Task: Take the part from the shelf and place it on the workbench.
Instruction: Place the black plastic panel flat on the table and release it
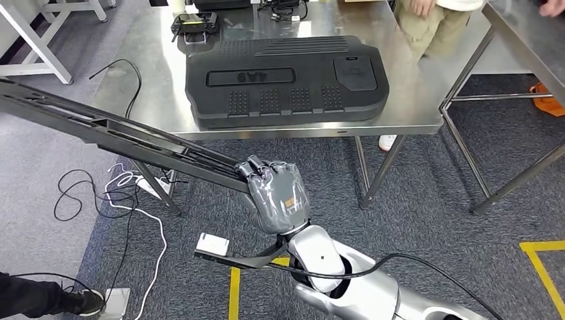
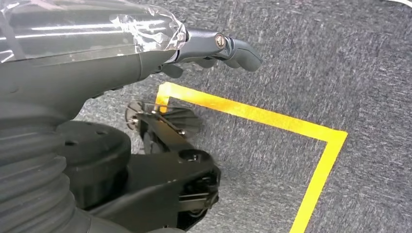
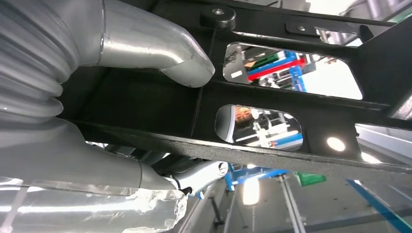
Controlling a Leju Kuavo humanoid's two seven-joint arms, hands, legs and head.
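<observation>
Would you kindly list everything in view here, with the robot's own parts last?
Long part: one, black, held out leftward in front of the workbench.
Workbench: one, steel, ahead.
Cover: one, black, on the workbench.
Controller: one, black, at the workbench's far edge.
Second table: one, steel, at right.
Cables: several, black and white, on the floor at left.
Floor tape: yellow lines on grey carpet.
Person: one, beige trousers, behind the workbench.
Right robot hand: grey, grips the long part.
Left robot hand: grey, hangs above the floor.
</observation>
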